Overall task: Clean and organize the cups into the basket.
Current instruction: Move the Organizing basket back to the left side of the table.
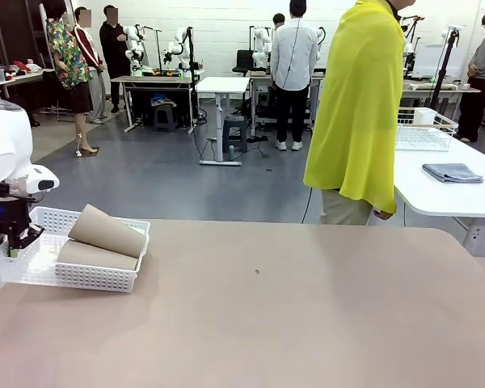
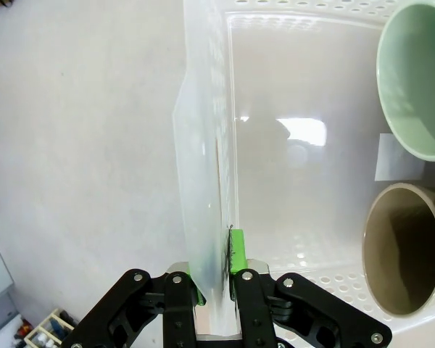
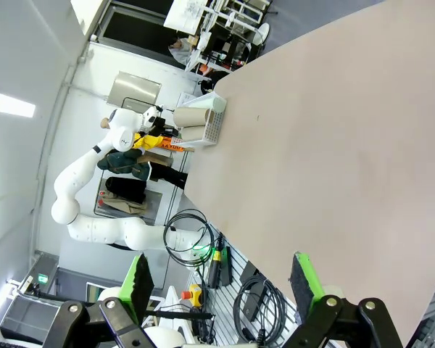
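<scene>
The white basket (image 1: 95, 280) stands at the table's left edge. Two tan cups lie on their sides in it, one (image 1: 107, 230) resting on the other (image 1: 97, 255). My left gripper (image 1: 13, 239) is shut on the basket's left wall. In the left wrist view the left gripper (image 2: 217, 267) pinches that thin wall (image 2: 203, 174) between its green pads. There the open mouths of a mint green cup (image 2: 419, 72) and a tan cup (image 2: 402, 250) face me inside the basket. My right gripper (image 3: 222, 284) is open and holds nothing, high over the bare table, far from the basket (image 3: 212, 125).
A person in a yellow top (image 1: 357, 105) stands at the table's far side, turned away. A white table at the right carries a wire rack (image 1: 424, 129) and a folded grey cloth (image 1: 453, 172). The brown tabletop (image 1: 291, 307) stretches to the right of the basket.
</scene>
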You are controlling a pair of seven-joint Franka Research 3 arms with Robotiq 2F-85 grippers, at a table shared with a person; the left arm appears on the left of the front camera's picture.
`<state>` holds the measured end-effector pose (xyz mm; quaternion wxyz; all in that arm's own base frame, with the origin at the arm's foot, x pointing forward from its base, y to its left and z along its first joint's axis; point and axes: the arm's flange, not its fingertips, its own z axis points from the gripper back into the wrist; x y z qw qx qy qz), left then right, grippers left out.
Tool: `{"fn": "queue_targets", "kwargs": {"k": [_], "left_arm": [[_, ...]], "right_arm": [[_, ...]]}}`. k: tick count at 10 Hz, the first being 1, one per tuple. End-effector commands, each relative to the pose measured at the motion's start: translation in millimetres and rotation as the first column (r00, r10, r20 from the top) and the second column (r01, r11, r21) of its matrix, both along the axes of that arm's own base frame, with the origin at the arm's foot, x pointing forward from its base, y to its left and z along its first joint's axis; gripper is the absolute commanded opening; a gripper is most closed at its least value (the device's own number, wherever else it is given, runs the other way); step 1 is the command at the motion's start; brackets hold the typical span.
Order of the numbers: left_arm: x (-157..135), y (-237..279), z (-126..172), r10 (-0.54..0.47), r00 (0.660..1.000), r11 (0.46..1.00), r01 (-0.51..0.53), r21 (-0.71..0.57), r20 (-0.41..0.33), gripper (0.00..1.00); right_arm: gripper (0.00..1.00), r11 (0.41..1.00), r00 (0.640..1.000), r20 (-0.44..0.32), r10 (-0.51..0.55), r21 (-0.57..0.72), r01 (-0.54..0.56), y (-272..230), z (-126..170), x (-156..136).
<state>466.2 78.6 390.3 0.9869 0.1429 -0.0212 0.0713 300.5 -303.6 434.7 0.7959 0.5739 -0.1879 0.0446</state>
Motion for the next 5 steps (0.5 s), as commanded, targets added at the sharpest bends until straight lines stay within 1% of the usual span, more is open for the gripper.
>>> {"fn": "queue_targets", "kwargs": {"k": [1, 2, 3, 4, 5], "left_arm": [[6.5, 4.3, -8.3, -0.001, 0.999, 0.999, 0.0, -0.032, -0.041, 0.06], [7.3, 5.6, -10.9, -0.001, 0.999, 0.999, 0.0, -0.037, -0.044, 0.06], [6.7, 5.1, -11.6, -0.005, 0.999, 0.999, 0.003, -0.044, -0.041, 0.39], [7.0, 4.1, -10.7, 0.004, 0.999, 0.999, -0.005, -0.037, -0.038, 0.65], [6.7, 5.0, -8.2, 0.006, 0.999, 0.999, -0.008, -0.035, -0.032, 0.97]], "right_arm": [[1.0, 1.0, 1.0, 0.01, -0.005, -0.003, 0.005, 5.2, -0.7, -1.9], [1.0, 1.0, 1.0, 0.01, -0.005, -0.003, 0.005, 5.2, -0.7, -1.9], [1.0, 1.0, 1.0, 0.01, -0.005, -0.003, 0.005, 5.2, -0.7, -1.9], [1.0, 1.0, 1.0, 0.01, -0.005, -0.003, 0.005, 5.2, -0.7, -1.9], [1.0, 1.0, 1.0, 0.01, -0.005, -0.003, 0.005, 5.2, -0.7, -1.9]]}}
